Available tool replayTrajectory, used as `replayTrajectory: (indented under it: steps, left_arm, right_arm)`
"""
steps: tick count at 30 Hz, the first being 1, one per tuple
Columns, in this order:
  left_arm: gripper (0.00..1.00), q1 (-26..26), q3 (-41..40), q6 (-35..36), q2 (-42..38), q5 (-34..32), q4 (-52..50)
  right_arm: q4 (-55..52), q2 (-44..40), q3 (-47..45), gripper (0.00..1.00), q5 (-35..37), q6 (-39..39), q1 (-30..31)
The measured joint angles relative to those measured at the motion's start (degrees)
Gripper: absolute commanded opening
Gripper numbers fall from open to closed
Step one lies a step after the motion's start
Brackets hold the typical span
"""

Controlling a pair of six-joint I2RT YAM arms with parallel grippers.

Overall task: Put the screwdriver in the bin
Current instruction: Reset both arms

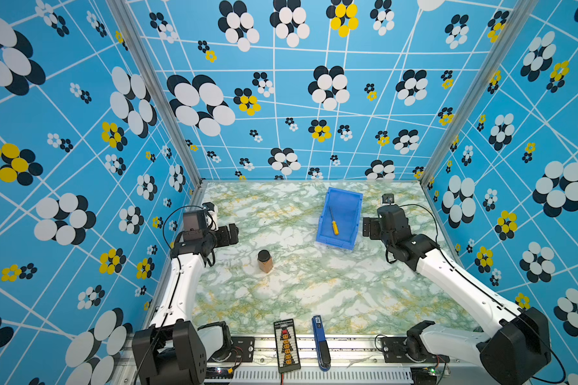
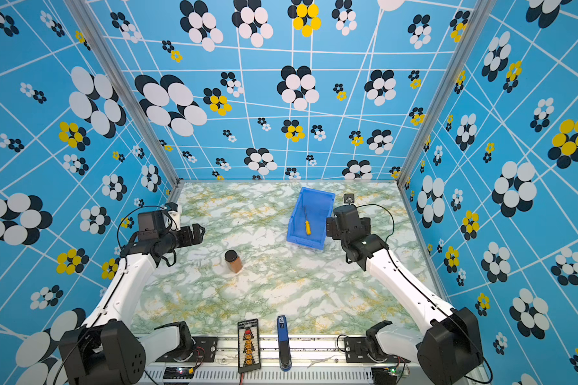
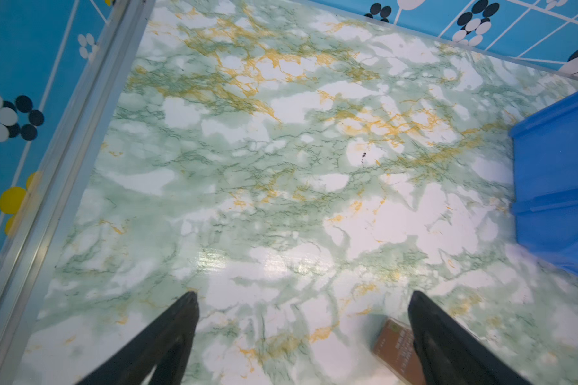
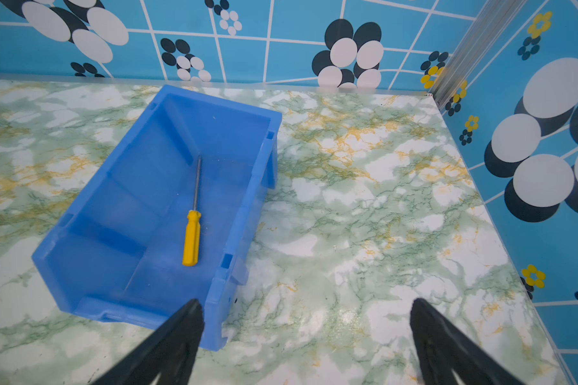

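The right claw [image 4: 306, 303] stands spread wide and empty, hanging over the surface [image 4: 364, 233] just beside the bin [image 4: 257, 186]. One dark finger crosses the bin's near corner in the right wrist view; whether it touches cannot be told from there. The left claw [image 3: 302, 295] is spread too, holding nothing, well apart from the bin.

The screwdriver [image 4: 193, 216] lies flat on the bin's floor, yellow handle toward the low front lip, thin shaft pointing at the back wall. So the task looks done, and what remains is a clean exit. The right claw should rise straight up before it swings away, so that a finger cannot catch the corner and drag the light bin.

The right wrist view shows the tool resting fully inside, clear of the walls. Both top views add the brown jar [image 1: 265, 261] — upright, mid-surface, nearer the left arm. The left wrist view gets only the bin's outer wall and what is probably that jar's label; no screwdriver shows there.
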Motion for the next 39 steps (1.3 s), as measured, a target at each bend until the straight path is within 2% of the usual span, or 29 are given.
replayTrajectory:
  steps: [6, 11, 17, 22, 28, 30, 34, 39]
  left_arm:
    - [0.99, 0.0, -11.0, 0.0, -1.3, -2.3, 16.5]
    - [0.99, 0.0, -16.3, -0.3, -0.2, -2.5, 28.8]
    - [0.99, -0.4, -20.7, -0.4, 3.8, -2.5, 42.4]
    - [0.99, -0.8, -23.6, -0.2, 8.6, -2.5, 50.7]
    - [0.99, -1.3, -24.5, -2.6, 9.5, -2.2, 54.3]
    - [0.99, -3.6, -24.6, -2.8, 8.0, -2.4, 55.0]
    - [0.99, -11.7, -26.8, 1.4, 8.3, -2.7, 62.2]
    - [0.99, -12.3, -29.3, 3.1, 15.3, -4.2, 69.0]
  right_arm:
    - [14.7, -1.6, -14.0, 0.99, 3.1, -4.0, -1.8]
    - [27.7, -2.2, -23.0, 0.99, 5.9, -7.2, -6.4]
    - [43.9, -1.4, -32.2, 0.99, 3.9, -8.8, -14.8]
    - [53.8, 5.4, -34.1, 0.99, 1.5, -9.5, -16.3]
    - [58.2, 7.0, -33.7, 0.99, -3.1, -10.0, -19.4]
    - [58.0, 7.3, -32.7, 0.99, -5.6, -9.8, -21.9]
    - [61.0, 9.5, -31.7, 0.99, -9.9, -8.5, -24.7]
    - [69.0, 17.0, -33.7, 0.99, -12.1, -7.6, -25.0]
